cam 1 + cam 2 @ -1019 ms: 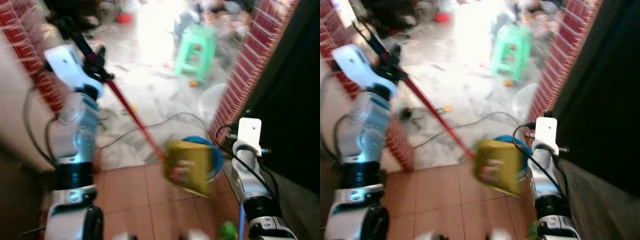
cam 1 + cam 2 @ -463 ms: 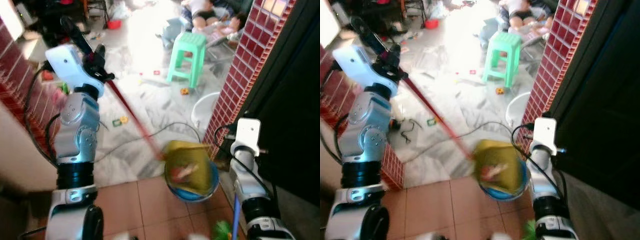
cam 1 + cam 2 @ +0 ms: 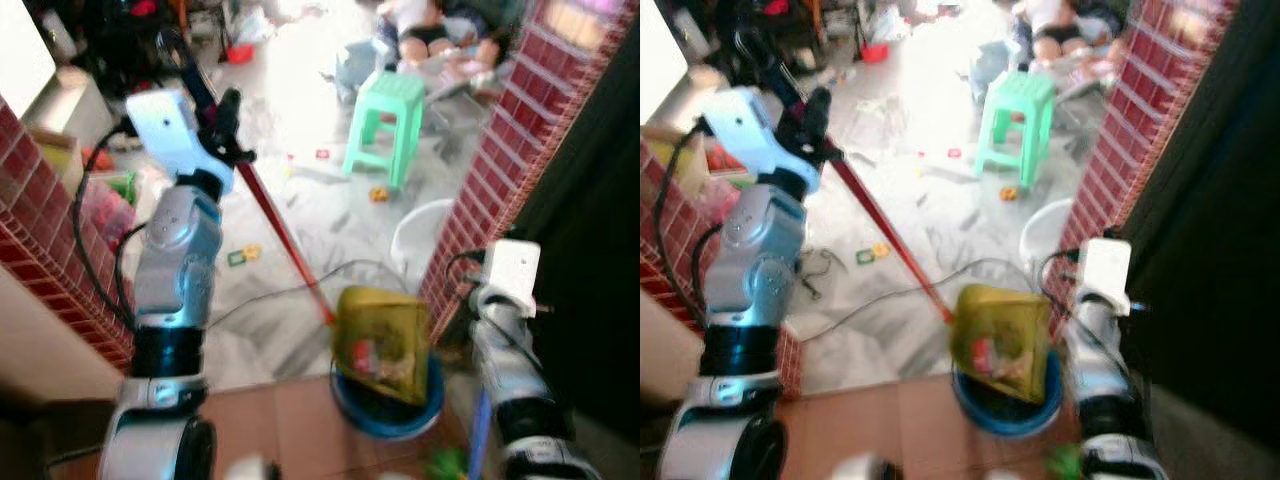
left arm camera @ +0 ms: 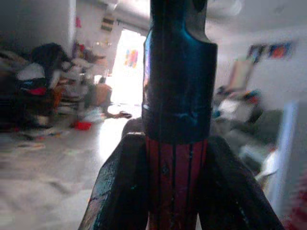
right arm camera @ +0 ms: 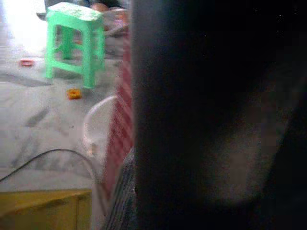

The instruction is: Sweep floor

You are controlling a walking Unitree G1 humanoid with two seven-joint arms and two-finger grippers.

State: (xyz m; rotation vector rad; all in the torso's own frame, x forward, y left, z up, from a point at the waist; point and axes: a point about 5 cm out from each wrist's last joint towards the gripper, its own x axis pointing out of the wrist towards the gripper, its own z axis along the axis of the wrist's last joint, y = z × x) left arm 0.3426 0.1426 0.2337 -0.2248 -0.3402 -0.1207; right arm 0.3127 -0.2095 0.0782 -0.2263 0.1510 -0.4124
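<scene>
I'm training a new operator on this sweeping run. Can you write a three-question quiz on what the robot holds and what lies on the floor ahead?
1. True or false: the left gripper is shut on the red dustpan handle.
2. Multiple choice: the yellow dustpan hangs above which thing? A) the mint-green plastic stool B) the round blue basin C) the white plastic tub
3. Fill in: a thin black ____ trails over the grey marble floor near the dustpan.

Key: 1 true; 2 B; 3 cable.
</scene>
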